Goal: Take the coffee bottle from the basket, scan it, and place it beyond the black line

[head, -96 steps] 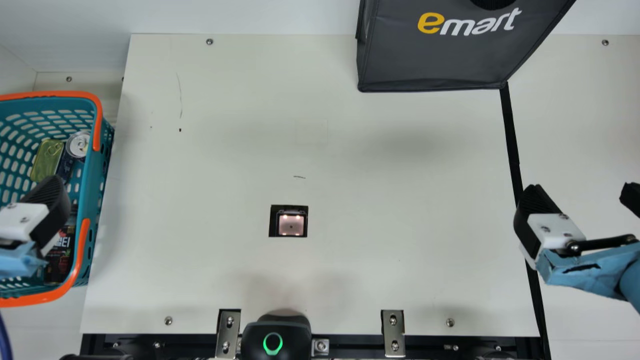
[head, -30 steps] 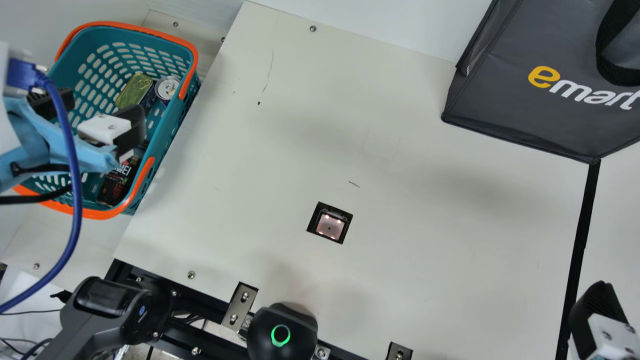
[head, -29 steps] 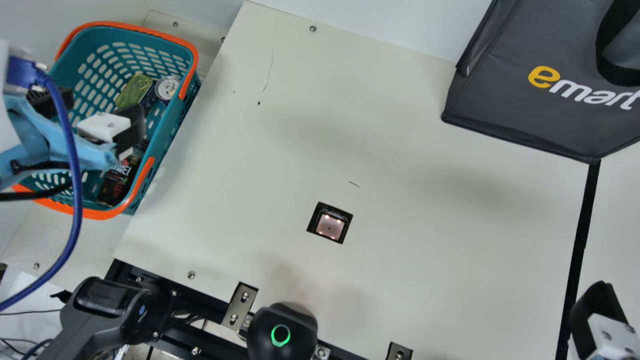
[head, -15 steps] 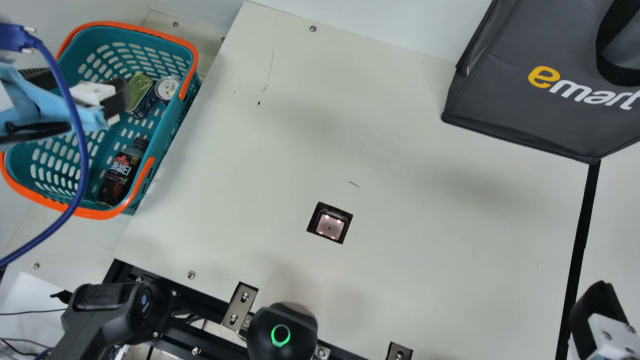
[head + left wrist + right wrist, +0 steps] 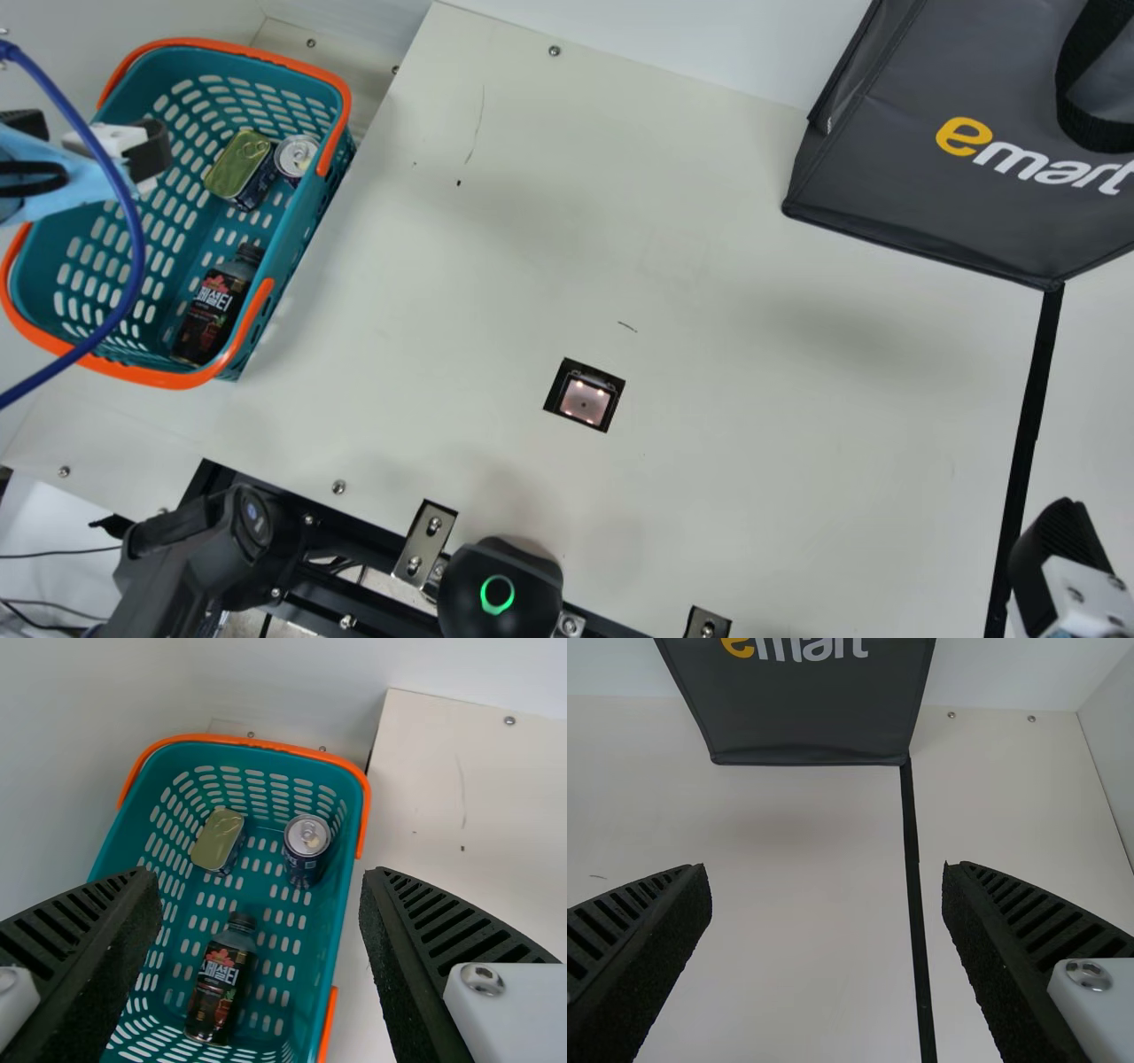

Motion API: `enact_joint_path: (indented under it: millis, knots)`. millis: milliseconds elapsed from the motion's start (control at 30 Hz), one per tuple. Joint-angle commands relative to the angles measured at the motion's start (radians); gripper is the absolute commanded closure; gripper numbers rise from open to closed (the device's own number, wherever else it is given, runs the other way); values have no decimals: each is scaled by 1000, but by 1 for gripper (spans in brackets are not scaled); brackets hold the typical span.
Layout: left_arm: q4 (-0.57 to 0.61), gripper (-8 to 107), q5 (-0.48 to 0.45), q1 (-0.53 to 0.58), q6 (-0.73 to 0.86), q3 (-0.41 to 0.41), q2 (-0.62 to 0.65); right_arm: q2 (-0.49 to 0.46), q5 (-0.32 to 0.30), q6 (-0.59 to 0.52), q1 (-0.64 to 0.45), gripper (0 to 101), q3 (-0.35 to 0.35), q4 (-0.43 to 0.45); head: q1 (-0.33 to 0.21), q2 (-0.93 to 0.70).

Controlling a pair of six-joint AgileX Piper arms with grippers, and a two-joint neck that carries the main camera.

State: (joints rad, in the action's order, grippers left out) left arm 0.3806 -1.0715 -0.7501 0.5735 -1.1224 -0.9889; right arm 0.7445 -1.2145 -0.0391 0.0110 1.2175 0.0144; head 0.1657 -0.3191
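Observation:
In the main view my left gripper [image 5: 93, 142] is open over the left side of the teal basket [image 5: 310, 239]. The dark coffee bottle [image 5: 213, 310] lies in the basket's near part, apart from the fingers. My left gripper [image 5: 257, 895] stands wide open in its wrist view, the bottle [image 5: 221, 981] lying below between its fingers. At the main view's lower right is my right gripper [image 5: 1059, 558], by the black line [image 5: 1028, 416]. The right wrist view has my right gripper [image 5: 827, 886] open and holding nothing, above the line [image 5: 912, 859]. A lit scanner window [image 5: 585, 399] is set in the table.
A flat tin [image 5: 239, 164] and a can [image 5: 296, 156] share the basket with the bottle. A dark grey bag [image 5: 957, 195] stands at the back right. A black device with a green ring [image 5: 500, 589] sits at the near edge. A blue cable [image 5: 137, 239] hangs across the basket.
The camera has turned since the earliest picture. Since about a second ago my left gripper has moved toward the main view's upper left, uncovering the bottle and tin. The right gripper has kept still.

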Motion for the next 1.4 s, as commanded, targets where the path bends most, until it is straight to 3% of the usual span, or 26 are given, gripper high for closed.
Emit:
enact_joint_path:
  millis: [0,333,833,1367]
  knots:
    - [21,9,3,-39,50,7,-7,0,0,0,0,10,0,0,-27,-2]
    - [52,9,35,-108,140,69,-46,0,0,0,0,10,0,0,-27,-2]
    - [1,9,148,-51,120,145,-132,0,1,0,0,10,0,0,-27,-2]
    - [40,9,177,-72,250,141,-280,0,1,0,0,10,0,0,-27,-2]
